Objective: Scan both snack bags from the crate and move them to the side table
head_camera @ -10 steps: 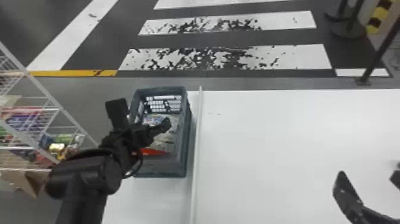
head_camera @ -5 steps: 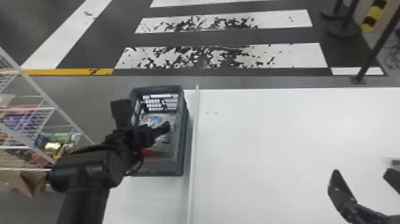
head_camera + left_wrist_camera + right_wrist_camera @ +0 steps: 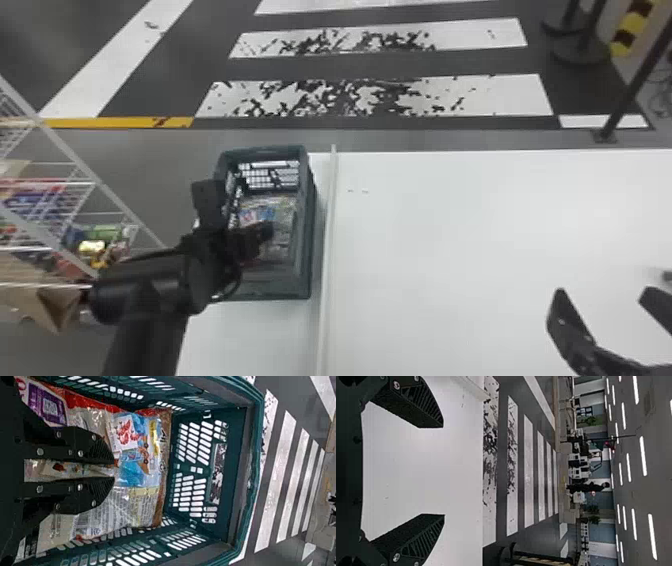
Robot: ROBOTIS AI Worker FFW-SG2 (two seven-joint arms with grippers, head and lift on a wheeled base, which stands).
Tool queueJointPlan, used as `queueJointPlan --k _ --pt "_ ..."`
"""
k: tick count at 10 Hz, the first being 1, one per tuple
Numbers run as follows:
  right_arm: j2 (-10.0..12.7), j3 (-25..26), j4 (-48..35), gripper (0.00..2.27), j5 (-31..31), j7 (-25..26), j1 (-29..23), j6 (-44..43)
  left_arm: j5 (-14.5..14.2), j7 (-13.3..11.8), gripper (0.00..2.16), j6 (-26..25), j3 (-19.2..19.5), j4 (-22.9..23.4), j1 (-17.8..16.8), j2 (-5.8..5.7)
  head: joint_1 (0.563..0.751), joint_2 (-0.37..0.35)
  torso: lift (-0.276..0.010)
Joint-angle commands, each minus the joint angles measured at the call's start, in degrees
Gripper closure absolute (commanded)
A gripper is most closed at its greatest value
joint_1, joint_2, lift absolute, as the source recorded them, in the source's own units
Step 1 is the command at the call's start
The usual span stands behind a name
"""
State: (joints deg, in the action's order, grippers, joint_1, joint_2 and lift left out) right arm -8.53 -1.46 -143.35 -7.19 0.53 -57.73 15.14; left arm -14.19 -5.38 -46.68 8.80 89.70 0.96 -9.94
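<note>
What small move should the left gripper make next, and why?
Probably a gentle squeeze by the left gripper, before any lift. It is right at the snack bag lying in the crate, and I cannot tell whether it already has hold, so squeezing first seems safer than pulling up.

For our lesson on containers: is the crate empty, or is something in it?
Not empty: the left wrist view shows snack packaging inside the crate, down between its slotted walls.
</note>
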Motion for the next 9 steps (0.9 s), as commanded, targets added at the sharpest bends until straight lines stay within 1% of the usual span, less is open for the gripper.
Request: queueJointPlan --k 1,2,3,4,5,6,8,9 --pt "0.00 -0.12 0.00 0.12 -0.20 0.00 0.07 0.11 -0.04 -1.22 2.05 0.31 1.31 -1.80 -0.16 -0.08 0.695 0.180 -0.029" --pt "0.00 -0.21 0.00 0.12 -0.28 0.00 0.16 0.29 -0.04 -1.65 2.06 0.49 2.10 -2.42 -0.16 0.00 0.695 0.185 -0.029" --pt "0.00 -0.30 0.00 0.12 -0.28 0.00 0.25 0.29 -0.66 -2.71 2.12 0.49 2.89 -1.72 0.54 0.00 0.695 0.196 -0.029" --pt "0.09 -0.30 0.00 0.12 -0.28 0.00 0.25 0.29 -1.10 -2.97 2.12 0.31 3.15 0.04 1.42 0.09 0.695 0.203 -0.029" --pt "0.18 -0.38 0.00 0.12 -0.28 0.00 0.25 0.29 -2.77 -3.32 2.12 -0.92 3.50 3.21 2.47 0.09 0.695 0.205 -0.029" --pt "0.09 -0.38 0.00 0.12 -0.37 0.00 0.25 0.29 -4.44 -3.50 2.12 -3.38 4.47 7.25 3.61 0.18 0.695 0.203 -0.029" --pt "0.09 -0.30 0.00 0.12 -0.46 0.00 0.16 0.29 -6.72 -3.32 2.12 -6.72 5.17 16.74 6.51 0.97 0.695 0.186 -0.029" --pt "0.09 -0.30 0.00 0.12 -0.46 0.00 0.16 0.29 -7.69 -3.24 2.12 -9.01 5.44 20.96 7.66 1.15 0.695 0.171 -0.029"
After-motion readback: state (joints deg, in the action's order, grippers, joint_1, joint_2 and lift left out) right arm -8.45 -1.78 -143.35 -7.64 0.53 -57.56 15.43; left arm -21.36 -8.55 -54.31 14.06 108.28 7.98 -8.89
